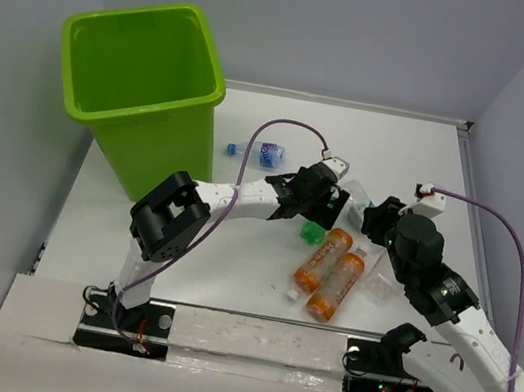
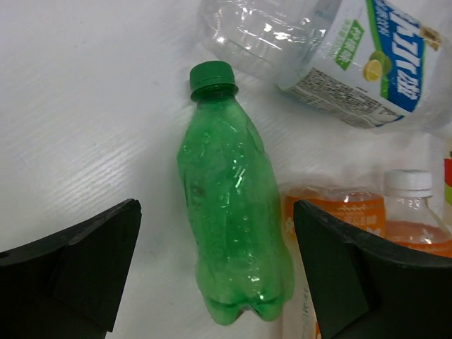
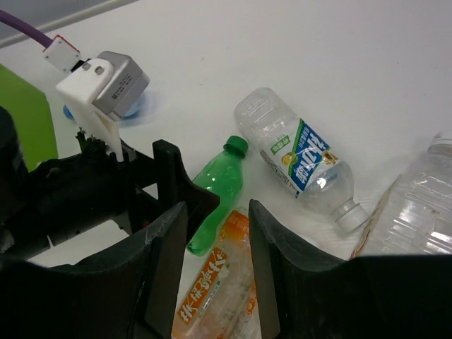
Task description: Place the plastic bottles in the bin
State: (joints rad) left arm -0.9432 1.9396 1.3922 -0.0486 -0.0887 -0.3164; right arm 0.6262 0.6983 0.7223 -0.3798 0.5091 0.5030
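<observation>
Left tool point(image 2: 215, 240) open, green bottle point(image 2: 229, 198) lying on bench point(image 2: 85, 106) between its fingers, no contact. Right tool point(image 3: 217, 254) part shut, empty, orange bottle point(image 3: 219, 293) below it. Bin point(image 1: 143, 150) well left of both.

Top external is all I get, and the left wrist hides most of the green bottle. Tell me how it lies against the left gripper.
Observer: In the left wrist view the green bottle lies flat on the table between the open fingers of the left gripper, not gripped.
Operator: Give me the cap direction.
Observer: Its cap points away from the gripper, toward a clear bottle with a blue and green label.
Operator: Report the right gripper.
Observer: In the right wrist view the right gripper is part shut and holds nothing. An orange bottle shows between its fingers.
</observation>
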